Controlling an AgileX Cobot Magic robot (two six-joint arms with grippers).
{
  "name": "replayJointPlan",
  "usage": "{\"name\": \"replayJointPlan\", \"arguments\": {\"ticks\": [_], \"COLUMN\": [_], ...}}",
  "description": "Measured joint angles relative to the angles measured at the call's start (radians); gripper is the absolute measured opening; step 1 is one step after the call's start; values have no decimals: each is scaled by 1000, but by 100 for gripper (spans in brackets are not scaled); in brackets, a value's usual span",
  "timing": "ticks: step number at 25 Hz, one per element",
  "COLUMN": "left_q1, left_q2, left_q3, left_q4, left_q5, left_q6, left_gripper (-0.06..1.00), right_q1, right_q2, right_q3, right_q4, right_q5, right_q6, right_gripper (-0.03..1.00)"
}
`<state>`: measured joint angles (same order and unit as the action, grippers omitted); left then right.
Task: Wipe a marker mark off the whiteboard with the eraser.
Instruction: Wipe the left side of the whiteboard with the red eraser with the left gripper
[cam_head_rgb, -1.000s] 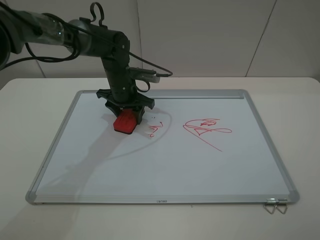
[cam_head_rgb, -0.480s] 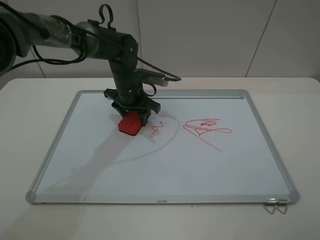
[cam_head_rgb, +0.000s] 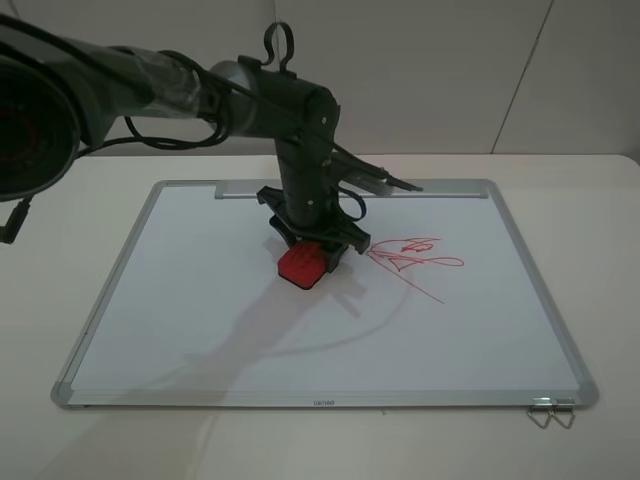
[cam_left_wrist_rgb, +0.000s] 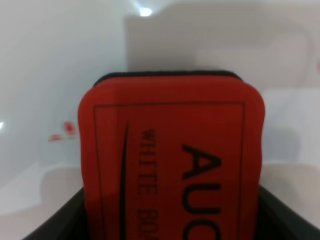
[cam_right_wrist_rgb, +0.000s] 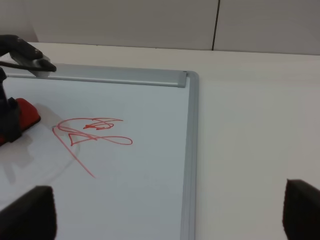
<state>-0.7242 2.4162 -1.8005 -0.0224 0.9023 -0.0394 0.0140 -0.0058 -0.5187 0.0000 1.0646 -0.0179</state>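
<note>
The whiteboard (cam_head_rgb: 200, 300) lies flat on the table (cam_head_rgb: 610, 230), with its logo (cam_head_rgb: 322, 402) on the 6 o'clock edge and a wire clip (cam_head_rgb: 551, 411) at the 5 o'clock corner. The left arm enters from 10 o'clock and reaches over the board. The left hand (cam_head_rgb: 318, 246) points downward near the board centre, slightly toward 11 o'clock. This hand is closed on the eraser (cam_head_rgb: 303, 266), its fingers (cam_left_wrist_rgb: 55, 222) gripping the two long sides of the red block. The eraser is tilted, with its lettered red face turned up toward 6 o'clock and its lower end at the board surface. The left wrist view shows the black felt base as a thin dark band along the far end of the block. In that view a few red flecks of the marker mark (cam_left_wrist_rgb: 64, 131) show on the board just beside the eraser. Whether more of the mark lies under the eraser cannot be told. The wider red scribble (cam_head_rgb: 412, 258) lies at 3 o'clock from the eraser, near it but apart. The right hand (cam_right_wrist_rgb: 165, 212) appears only in the right wrist view, held back on the near side, facing the board's 3 o'clock edge. Its fingers (cam_right_wrist_rgb: 27, 212) are spread wide and hold nothing.
</note>
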Motion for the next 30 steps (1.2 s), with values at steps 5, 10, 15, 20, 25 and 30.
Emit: {"name": "replayJointPlan", "arguments": {"ticks": [5, 10, 15, 20, 25, 30], "left_q1": [-14, -17, -20, -20, -20, -14], "left_q2": [0, 0, -31, -79, -112, -120], "left_q3": [0, 3, 71, 163, 212, 221], "left_q4": [5, 12, 8, 6, 8, 11], "left_q5": [15, 18, 15, -24, -38, -54], "left_q6": [-21, -47, -51, -55, -83, -110], "left_gripper": [58, 58, 58, 58, 58, 58], "right_q1": [0, 0, 0, 0, 0, 0], "right_q2": [0, 0, 0, 0, 0, 0], "right_q3": [0, 0, 0, 0, 0, 0], "right_q4": [0, 0, 0, 0, 0, 0], "right_q5": [0, 0, 0, 0, 0, 0], "right_q6": [0, 0, 0, 0, 0, 0], "right_gripper": [83, 83, 83, 83, 83, 83]}}
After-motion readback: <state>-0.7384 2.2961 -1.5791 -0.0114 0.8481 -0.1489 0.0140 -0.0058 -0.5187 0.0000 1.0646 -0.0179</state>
